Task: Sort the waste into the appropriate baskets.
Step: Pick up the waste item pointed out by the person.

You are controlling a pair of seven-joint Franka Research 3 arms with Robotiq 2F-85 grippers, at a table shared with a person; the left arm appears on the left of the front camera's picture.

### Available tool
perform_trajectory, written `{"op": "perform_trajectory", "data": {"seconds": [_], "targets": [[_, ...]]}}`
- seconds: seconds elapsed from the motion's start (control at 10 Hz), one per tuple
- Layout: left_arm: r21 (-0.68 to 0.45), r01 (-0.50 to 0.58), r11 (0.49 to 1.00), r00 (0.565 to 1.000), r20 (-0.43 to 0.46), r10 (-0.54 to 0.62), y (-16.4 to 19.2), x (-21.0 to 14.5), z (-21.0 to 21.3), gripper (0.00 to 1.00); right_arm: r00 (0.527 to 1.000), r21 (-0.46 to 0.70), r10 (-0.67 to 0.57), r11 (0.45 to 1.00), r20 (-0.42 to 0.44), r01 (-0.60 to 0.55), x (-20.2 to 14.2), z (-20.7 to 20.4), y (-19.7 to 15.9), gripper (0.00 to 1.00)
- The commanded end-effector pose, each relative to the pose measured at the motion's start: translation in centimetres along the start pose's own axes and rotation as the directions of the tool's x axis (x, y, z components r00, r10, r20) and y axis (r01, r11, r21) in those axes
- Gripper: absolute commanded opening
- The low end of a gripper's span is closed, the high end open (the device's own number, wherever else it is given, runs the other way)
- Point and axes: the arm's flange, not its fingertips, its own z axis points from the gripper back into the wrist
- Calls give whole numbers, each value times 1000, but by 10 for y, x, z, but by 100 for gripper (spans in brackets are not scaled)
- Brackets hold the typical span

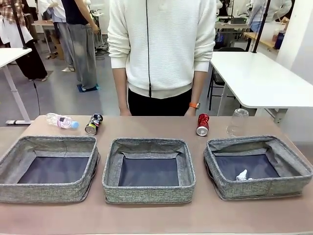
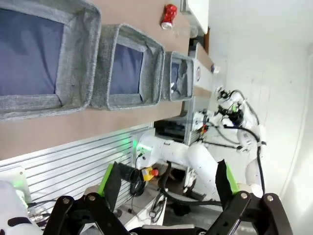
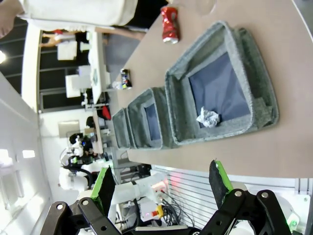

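Got paper wad [image 1: 242, 175] in basket [image 1: 295, 168] R of mid basket [image 1: 148, 192]; red can [image 1: 202, 124] + cup [image 1: 237, 122] behind-right, bottle [image 1: 61, 121] + dark can [image 1: 93, 124] behind-left; L gripper [image 2: 167, 180], R gripper [image 3: 162, 182] spread wide

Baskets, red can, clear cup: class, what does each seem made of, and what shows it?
Baskets: grey woven fabric, matte; the walls sag softly.
Red can: probably thin metal, glossy; dented, with a silvery end.
Clear cup: likely thin plastic, see-through; glass is not ruled out.
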Motion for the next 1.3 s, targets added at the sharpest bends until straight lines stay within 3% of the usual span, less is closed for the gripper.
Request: {"op": "perform_trajectory", "data": {"seconds": [0.0, 1.0, 1.2], "targets": [[54, 58, 997, 993, -106, -52, -35, 33, -20, 100, 1000, -7, -1, 1000, 2, 1, 1, 1, 2, 100], [54, 58, 997, 993, -106, -52, -35, 33, -20, 100, 1000, 0, 0, 1000, -1, 0, 0, 0, 0, 100], [121, 54, 991, 993, -108, -41, -28, 43, -23, 100, 997, -132, 73, 988, -32, -76, 16, -54, 43, 100]]}}
